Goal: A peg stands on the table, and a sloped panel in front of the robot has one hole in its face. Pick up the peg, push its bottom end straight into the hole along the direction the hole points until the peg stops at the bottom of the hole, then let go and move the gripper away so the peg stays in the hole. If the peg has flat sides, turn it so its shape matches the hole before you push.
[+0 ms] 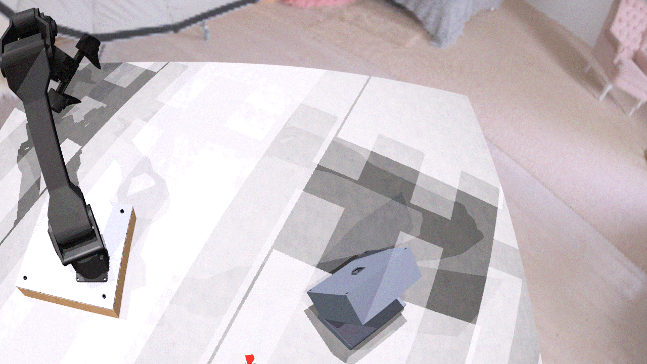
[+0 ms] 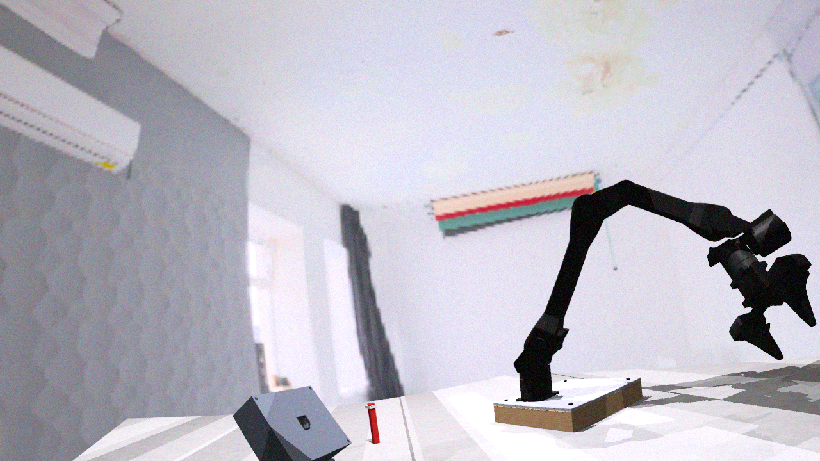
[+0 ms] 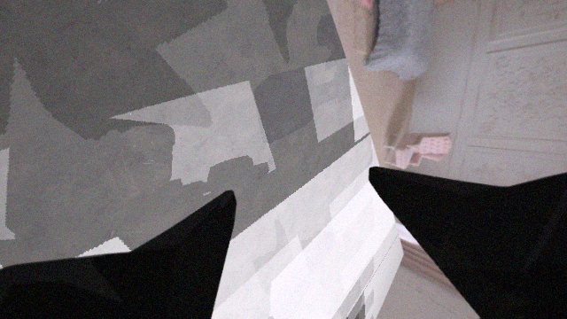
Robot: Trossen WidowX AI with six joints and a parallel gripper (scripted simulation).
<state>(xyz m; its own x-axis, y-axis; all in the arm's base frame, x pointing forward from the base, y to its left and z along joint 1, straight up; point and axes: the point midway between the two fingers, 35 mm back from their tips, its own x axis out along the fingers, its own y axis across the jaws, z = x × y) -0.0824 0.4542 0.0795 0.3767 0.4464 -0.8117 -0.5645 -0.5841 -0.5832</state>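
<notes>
A red peg (image 1: 249, 359) (image 2: 374, 425) with a white band near its top stands upright on the table; the top view shows only its top, at the bottom edge. A blue-grey block with a sloped panel (image 1: 382, 267) (image 2: 280, 410) stands near it, with one angular hole (image 1: 358, 270) (image 2: 303, 422) in its face. The hole is empty. My gripper (image 1: 90, 85) (image 2: 797, 342) (image 3: 302, 184) is open with nothing between its fingers. It hangs above the table on the far side of the arm's base, well away from peg and panel. The wrist view shows neither peg nor panel.
The arm's base plate (image 1: 38, 276) (image 2: 527, 417), white with wooden sides, stands on the table (image 1: 203, 181). The block's foot (image 1: 353, 337) rests on the table under the panel. The table's edge (image 3: 350, 66) runs across the wrist view.
</notes>
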